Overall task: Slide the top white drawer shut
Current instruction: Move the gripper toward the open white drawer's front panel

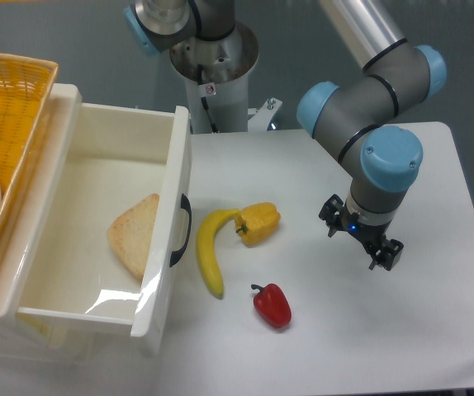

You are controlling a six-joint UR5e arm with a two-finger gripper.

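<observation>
Currently, the top white drawer (pixel 97 239) is seen pulled out at the table's (pixel 336 346) left side, a slice of bread (pixel 135 235) lying inside. Beside its black handle (pixel 182 229) are listed a banana (pixel 210 250), yellow pepper (pixel 258 223) and red pepper (pixel 272 304). The gripper (pixel 361 240) is held above the table, well apart; its jaws are open.

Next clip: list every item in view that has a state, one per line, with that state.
top white drawer: pulled out, open, a slice of bread lying inside
tool: empty, above the table, away from the drawer; open
banana: lying on the table by the drawer front
yellow pepper: on its side, touching the banana's tip
red pepper: on its side, alone
wicker basket: atop the cabinet
</observation>
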